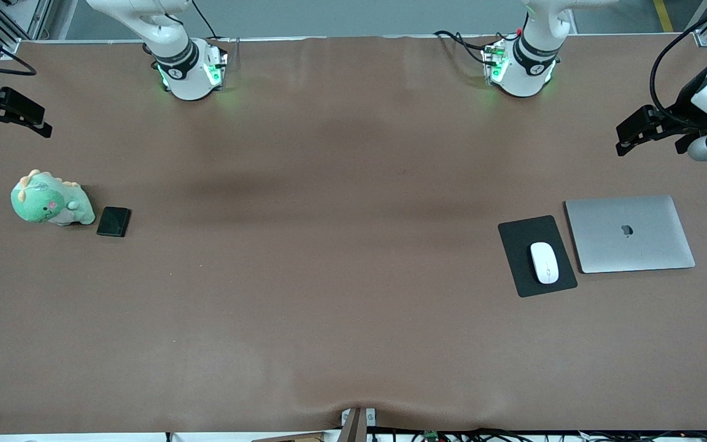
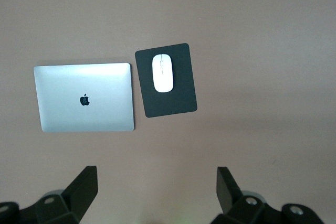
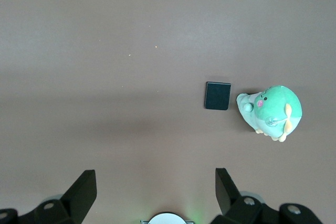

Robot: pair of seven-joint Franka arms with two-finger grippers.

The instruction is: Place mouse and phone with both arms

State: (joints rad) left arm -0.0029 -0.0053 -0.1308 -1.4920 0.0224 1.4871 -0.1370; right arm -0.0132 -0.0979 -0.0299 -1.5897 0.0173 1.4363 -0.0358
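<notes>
I see the table (image 1: 353,319) middle wide open. A plush dinosaur (image 1: 51,200) sits beside the phone (image 1: 113,221) near one end; a laptop (image 1: 629,233) crowds the mouse pad (image 1: 522,270) near the other.

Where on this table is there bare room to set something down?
Bare brown table runs between the phone and the mouse pad, and nearer the camera. Crowded spots: phone beside the plush dinosaur; mouse on the pad beside the laptop.

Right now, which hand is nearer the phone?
Right. The right hand hangs at the phone's end of the table; the left hand is at the laptop's end.
</notes>
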